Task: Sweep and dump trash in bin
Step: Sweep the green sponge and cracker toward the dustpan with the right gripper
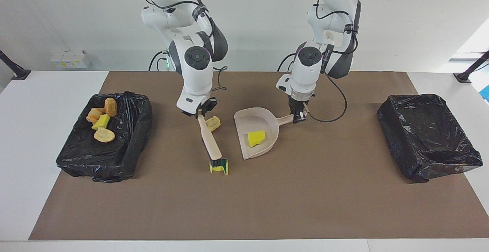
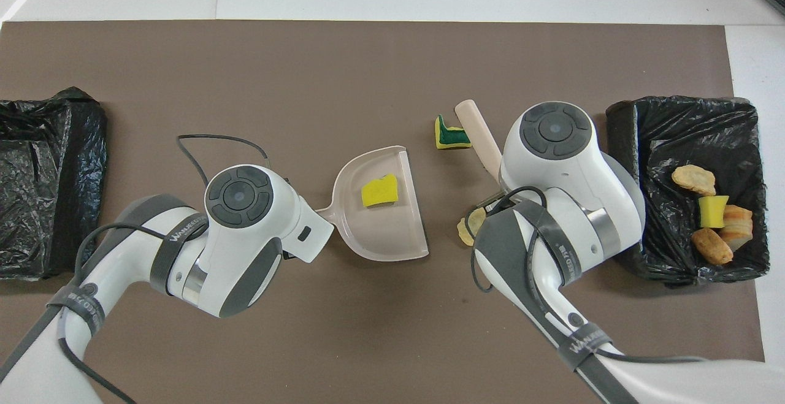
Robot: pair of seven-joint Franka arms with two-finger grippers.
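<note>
My right gripper (image 1: 199,113) is shut on the handle of a beige brush (image 1: 209,141). The brush slants down, and its black bristles are near a green-and-yellow sponge scrap (image 1: 220,167) on the mat. A tan scrap (image 1: 214,123) lies beside that gripper. My left gripper (image 1: 298,116) is shut on the handle of the beige dustpan (image 1: 263,120), which rests on the mat with a yellow sponge piece (image 1: 256,138) in it. In the overhead view the dustpan (image 2: 380,232), yellow piece (image 2: 380,191), green sponge (image 2: 452,135) and brush (image 2: 479,139) show; both grippers are hidden under their wrists.
A black-lined bin (image 1: 139,129) at the right arm's end of the table holds several yellow, tan and orange scraps (image 1: 101,124). A second black-lined bin (image 1: 397,122) stands at the left arm's end. A brown mat covers the table.
</note>
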